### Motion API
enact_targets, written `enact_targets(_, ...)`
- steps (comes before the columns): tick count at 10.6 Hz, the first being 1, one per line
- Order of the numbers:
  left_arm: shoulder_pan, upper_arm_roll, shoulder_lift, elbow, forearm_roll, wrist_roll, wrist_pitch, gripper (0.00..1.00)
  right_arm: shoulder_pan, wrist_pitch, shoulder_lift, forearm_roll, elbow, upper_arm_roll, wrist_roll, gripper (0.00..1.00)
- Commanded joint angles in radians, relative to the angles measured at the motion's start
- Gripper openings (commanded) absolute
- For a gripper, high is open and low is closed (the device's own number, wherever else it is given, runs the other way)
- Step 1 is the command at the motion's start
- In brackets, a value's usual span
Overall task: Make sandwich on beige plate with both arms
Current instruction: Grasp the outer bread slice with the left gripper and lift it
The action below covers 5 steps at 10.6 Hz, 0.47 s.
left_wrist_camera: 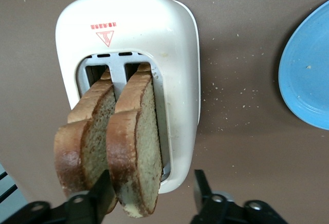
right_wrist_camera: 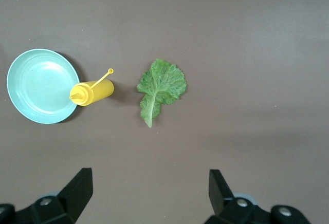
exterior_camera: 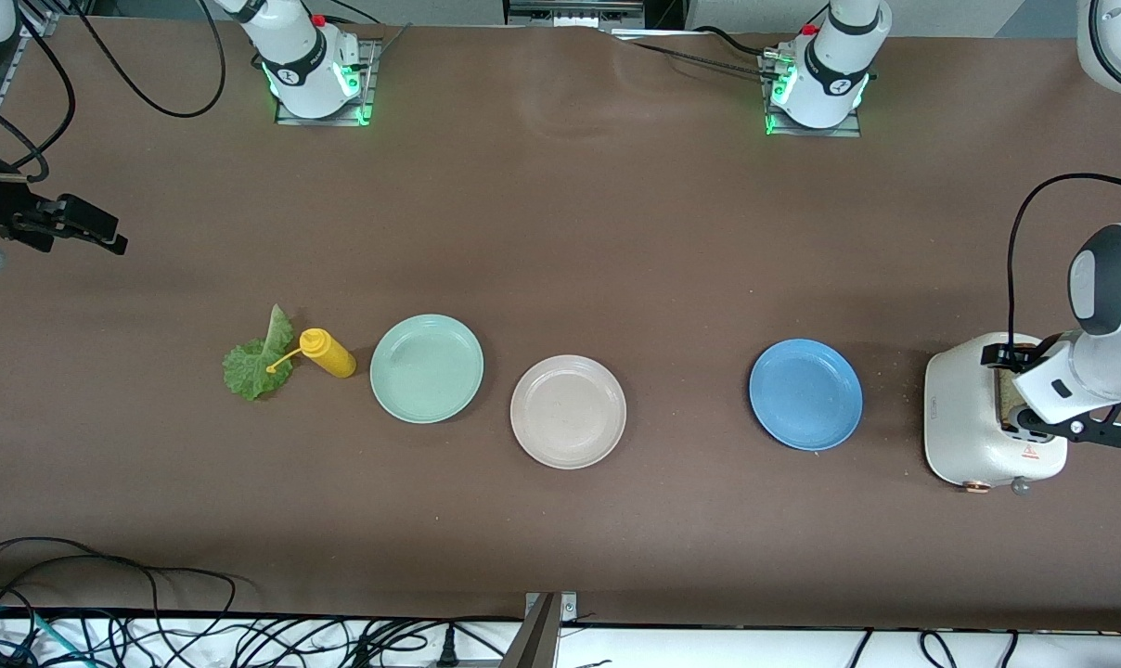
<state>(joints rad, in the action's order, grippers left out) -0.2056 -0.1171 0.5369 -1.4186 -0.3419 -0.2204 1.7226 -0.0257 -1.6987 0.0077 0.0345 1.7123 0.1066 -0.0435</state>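
Note:
Two browned bread slices stand in the slots of a white toaster (exterior_camera: pixel 973 417) (left_wrist_camera: pixel 154 29) at the left arm's end of the table. My left gripper (left_wrist_camera: pixel 153 183) (exterior_camera: pixel 1015 394) is down over the toaster, open. Its fingers straddle one slice (left_wrist_camera: pixel 139 142): one finger is wedged between that slice and the other slice (left_wrist_camera: pixel 82 136), the other stands clear of the bread. The beige plate (exterior_camera: pixel 568 411) lies bare at mid-table. A green lettuce leaf (exterior_camera: pixel 259 362) (right_wrist_camera: pixel 160 88) lies flat toward the right arm's end. My right gripper (exterior_camera: pixel 87 227) (right_wrist_camera: pixel 149 193) hangs open high above the table there, holding nothing.
A yellow squeeze bottle (exterior_camera: pixel 328 353) (right_wrist_camera: pixel 92 91) stands upright between the lettuce and a mint-green plate (exterior_camera: pixel 426 368) (right_wrist_camera: pixel 38 85). A blue plate (exterior_camera: pixel 805 394) (left_wrist_camera: pixel 308 75) sits between the beige plate and the toaster. Cables run along the table's near edge.

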Motion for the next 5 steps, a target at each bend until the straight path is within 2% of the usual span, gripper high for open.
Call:
enact_targets(1, -0.006, 0.0, 0.0, 0.013, -0.028, -0.023, 0.0, 0.0, 0.009, 0.014, 0.0, 0.019, -0.007, -0.001, -0.013, 1.0)
enact_targets(5, -0.014, 0.004, -0.005, 0.052, -0.031, -0.034, -0.008, 0.0, 0.009, 0.016, 0.0, 0.019, -0.007, -0.001, -0.013, 1.0)
